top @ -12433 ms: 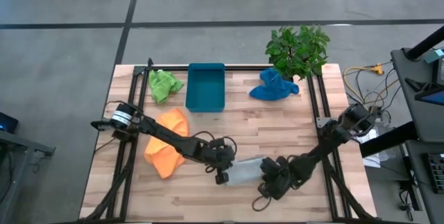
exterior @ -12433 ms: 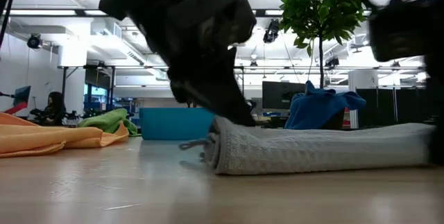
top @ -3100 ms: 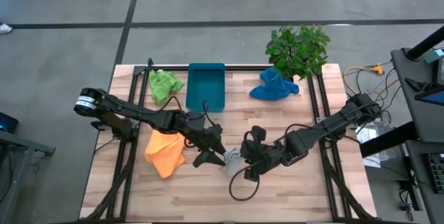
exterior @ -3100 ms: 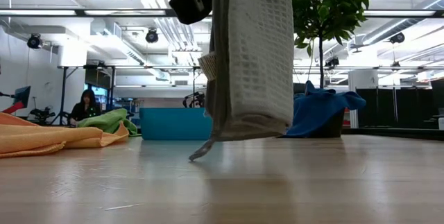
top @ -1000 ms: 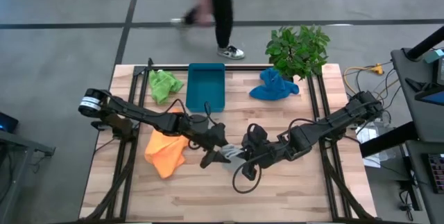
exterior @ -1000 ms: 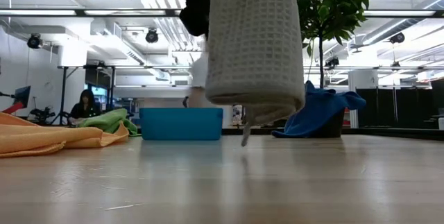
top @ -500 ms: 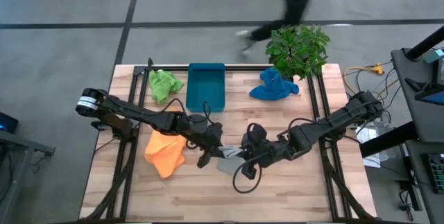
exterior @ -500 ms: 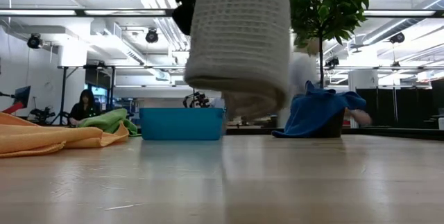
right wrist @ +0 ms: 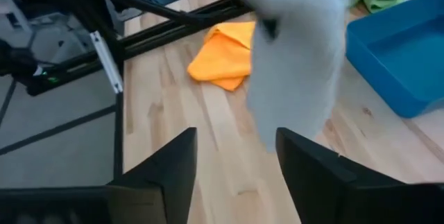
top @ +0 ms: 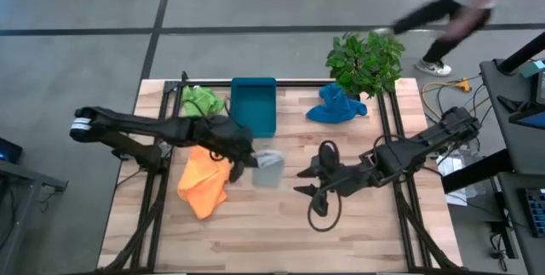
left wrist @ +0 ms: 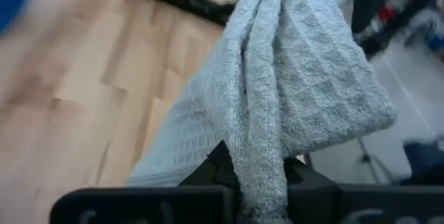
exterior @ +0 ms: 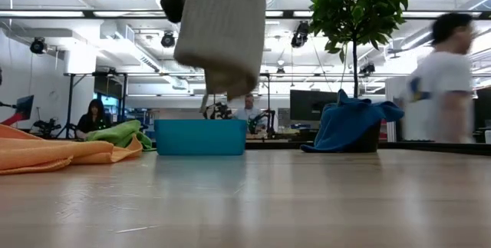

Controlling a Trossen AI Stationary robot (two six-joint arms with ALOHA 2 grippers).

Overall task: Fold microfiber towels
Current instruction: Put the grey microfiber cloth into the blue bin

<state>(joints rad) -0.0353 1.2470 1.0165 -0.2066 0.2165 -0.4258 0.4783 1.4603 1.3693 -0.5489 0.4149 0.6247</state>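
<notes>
Right gripper: it hangs over the middle of the tabletop, to the right of the grey towel. Its two fingers are apart with nothing between them.
Left gripper: it is pinched tight on the grey towel and holds it up in the air, just in front of the teal tray.
Grey towel: it is bunched and folded over. It hangs down from the left gripper and does not touch the tabletop. In the low view it dangles high above the wood. The left wrist view shows its waffle squares close up.
Orange towel: it lies crumpled on the left side of the tabletop, under the left arm and near the grey towel.
Teal tray: it sits at the back of the tabletop, a bit left of the middle. It looks bare inside.
Green towel: it lies in a heap at the back left, just beside the teal tray.
Blue towel: it lies in a heap at the back right, right by the plant.
Plant: it stands at the back right corner, full of green leaves.
Person: someone is walking on the floor behind the tabletop, on the right, and looks blurry.
</notes>
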